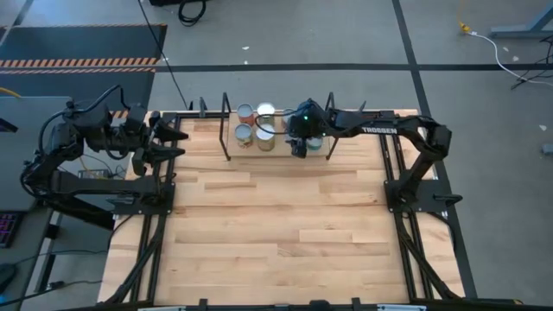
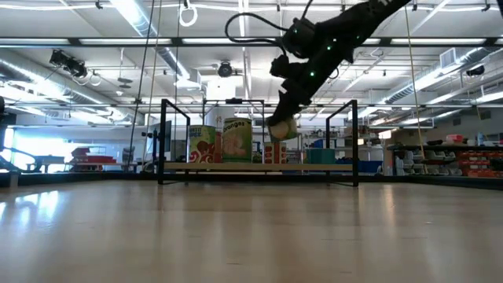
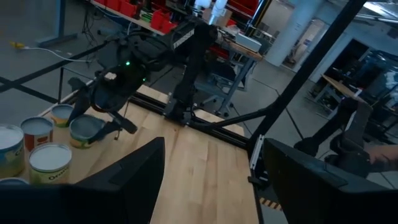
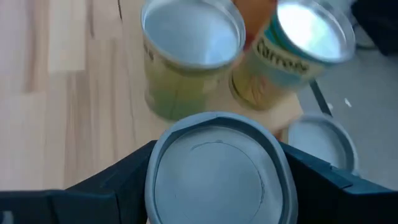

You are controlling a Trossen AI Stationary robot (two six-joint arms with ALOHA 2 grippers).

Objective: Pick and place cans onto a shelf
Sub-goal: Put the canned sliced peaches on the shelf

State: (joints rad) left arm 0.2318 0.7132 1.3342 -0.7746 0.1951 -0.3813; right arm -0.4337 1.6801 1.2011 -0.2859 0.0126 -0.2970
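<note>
Pinching a can [image 4: 217, 168] between its fingers, the right gripper [image 1: 301, 136] hangs top-centre over the shelf [image 2: 259, 167], tilted, beside standing cans [image 1: 256, 126]; the left gripper [image 1: 168, 141], fingers spread, waits left.

Cans [image 1: 256, 126] crowd shelf [image 2: 259, 167] left; tabletop [image 1: 276, 233] front open.

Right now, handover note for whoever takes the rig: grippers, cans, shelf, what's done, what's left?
Right gripper: shut on a can, held above the shelf, not yet set down.
Left gripper: open, empty, parked at the table's left edge, away from the shelf.
Done: at least four cans stand upright on the shelf; the exact count is unclear behind the arm.
Left: lower and release the held can; no cans show on the open tabletop.
</note>
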